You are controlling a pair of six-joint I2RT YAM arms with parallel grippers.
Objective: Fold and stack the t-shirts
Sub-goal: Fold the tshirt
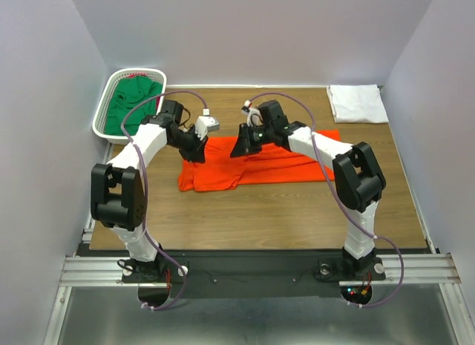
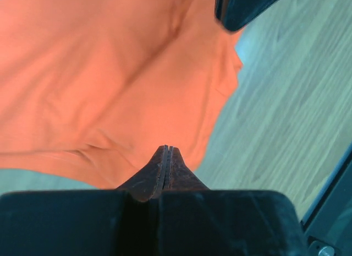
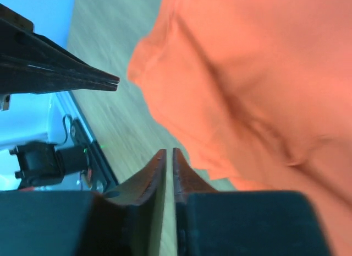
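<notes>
An orange-red t-shirt (image 1: 260,163) (image 2: 110,74) (image 3: 264,74) lies partly folded across the middle of the table. My left gripper (image 1: 197,150) (image 2: 166,148) hangs over its left end, jaws pressed together with no cloth between them. My right gripper (image 1: 239,148) (image 3: 169,151) hovers just to the right of it above the shirt. Its jaws stand a narrow slit apart and bare wood shows through the gap. A white t-shirt (image 1: 358,102) lies folded at the back right corner. A dark green t-shirt (image 1: 132,104) is heaped in the basket.
The white mesh basket (image 1: 102,116) stands at the back left against the wall. The two grippers are close together, and each appears in the other's wrist view. Bare wood table (image 1: 260,219) lies between the shirt and the arm bases.
</notes>
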